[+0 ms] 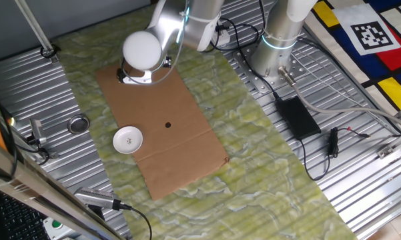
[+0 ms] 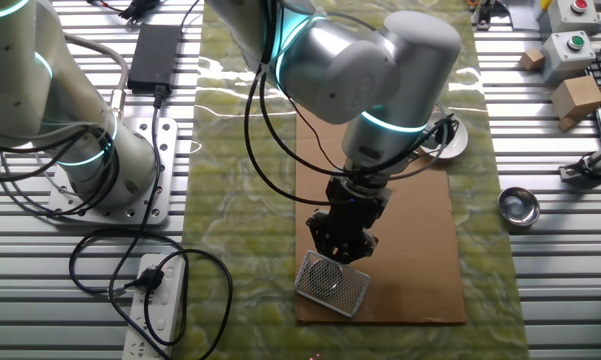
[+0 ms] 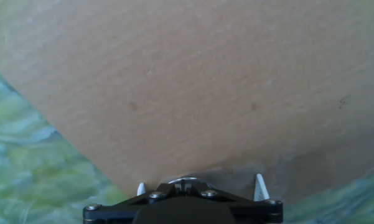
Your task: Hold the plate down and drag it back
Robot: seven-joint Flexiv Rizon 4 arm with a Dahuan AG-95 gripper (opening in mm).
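my gripper hangs low over one end of the cardboard sheet, pointing down at bare board; in the hand view only two pale fingertips poke out above the black housing, set apart from each other with nothing between them, so i read the fingers as spread and empty. just beside them in the other fixed view lies a small perforated metal piece, close enough that i cannot tell whether i touch it. the plate sits well apart from me, at the opposite stretch of the board near its long edge, a small white dish with a dark dot at its centre; in the other fixed view it is mostly hidden behind my own arm. off the board, on the ribbed metal table, rests a grey metal ring, not my target. the risks, as i judge them: pressing off-centre could tip the shallow rim up, too light a press could let the dish slip from under me mid-drag, and too hard a press could drag the loose cardboard along over the green mat instead of the plate.
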